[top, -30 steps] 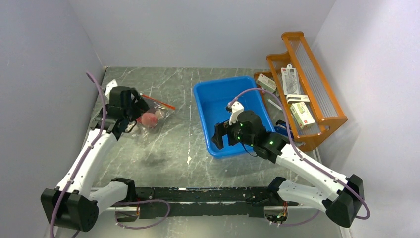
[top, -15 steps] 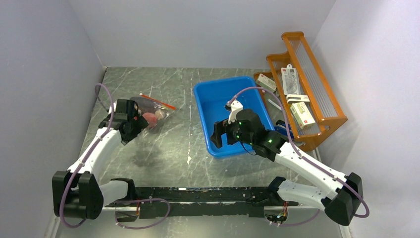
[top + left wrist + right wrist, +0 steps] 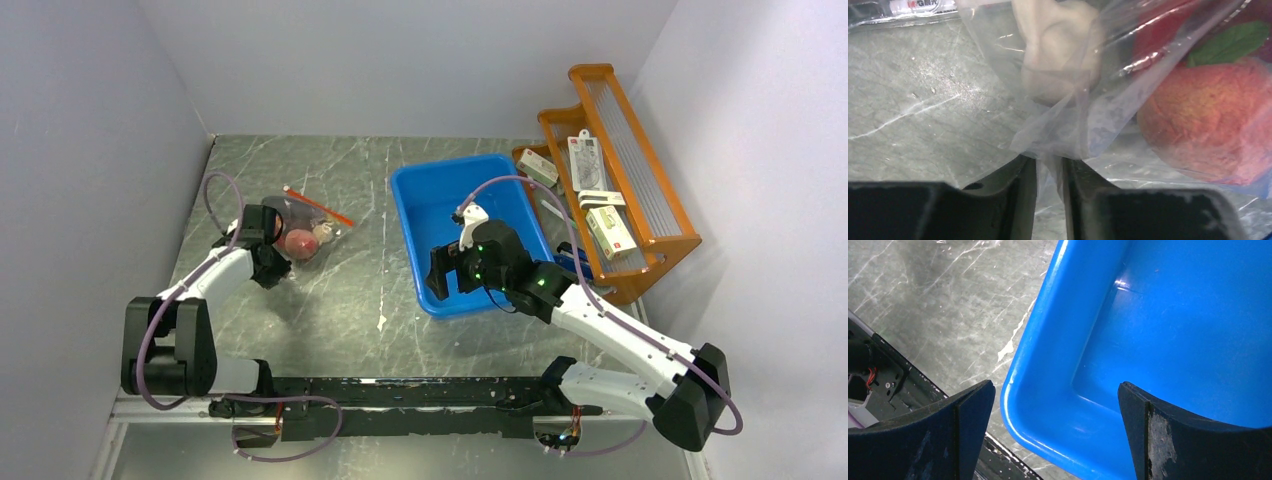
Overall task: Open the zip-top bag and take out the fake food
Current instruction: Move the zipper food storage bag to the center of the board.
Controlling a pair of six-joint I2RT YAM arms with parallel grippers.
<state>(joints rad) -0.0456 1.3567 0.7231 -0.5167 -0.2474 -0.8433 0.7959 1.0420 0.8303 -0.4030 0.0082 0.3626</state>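
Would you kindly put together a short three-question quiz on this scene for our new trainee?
1. True or false: the right gripper is shut on the blue bin.
2. Between the fingers of the left gripper sits: A) a fold of the zip-top bag; B) the beige bulb; C) nothing.
3. Fill in: the pink-red fruit with a green leaf inside the bag is a ____.

Key: 1 false, it hangs open above the bin's near corner; 2 A; 3 peach.
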